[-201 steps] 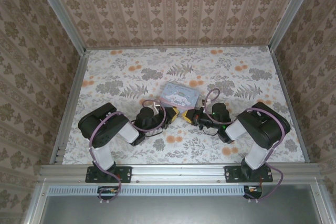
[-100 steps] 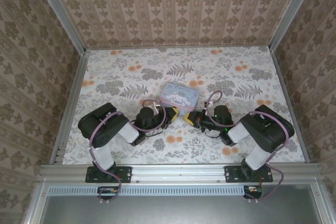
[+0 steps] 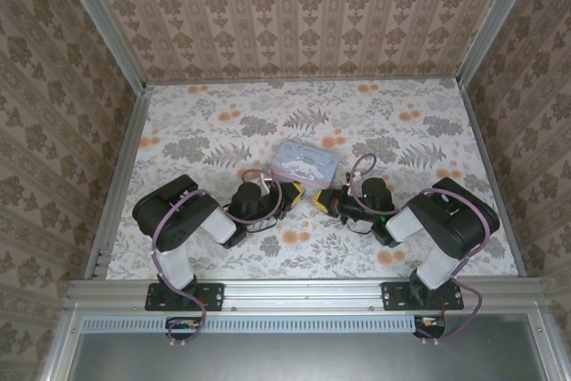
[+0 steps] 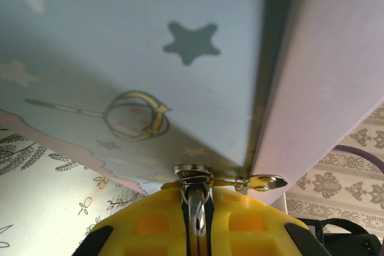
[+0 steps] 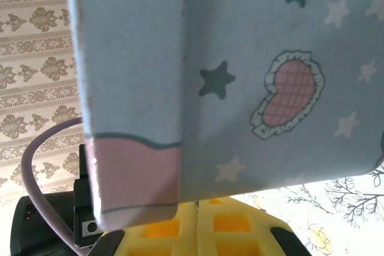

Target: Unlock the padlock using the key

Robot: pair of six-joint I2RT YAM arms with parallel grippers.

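The pale blue cartoon tin lies mid-table between my two grippers. My left gripper sits at its near left edge. In the left wrist view the left gripper is shut on a small silvery metal piece with a thin wire loop, under a round metal cap on the tin. I cannot tell whether this piece is the padlock. A flat silver key on a tiny ring pokes out to its right. My right gripper is shut, its tips hidden behind the tin's corner.
The floral table is walled with patterned panels at the back and both sides. The two grippers face each other a short gap apart. The right arm's dark body shows past the tin; the left arm and its cable show at lower left.
The right gripper and arm shifted slightly and the tin turned a little. The left arm stayed where it was, still shut on the metal piece.
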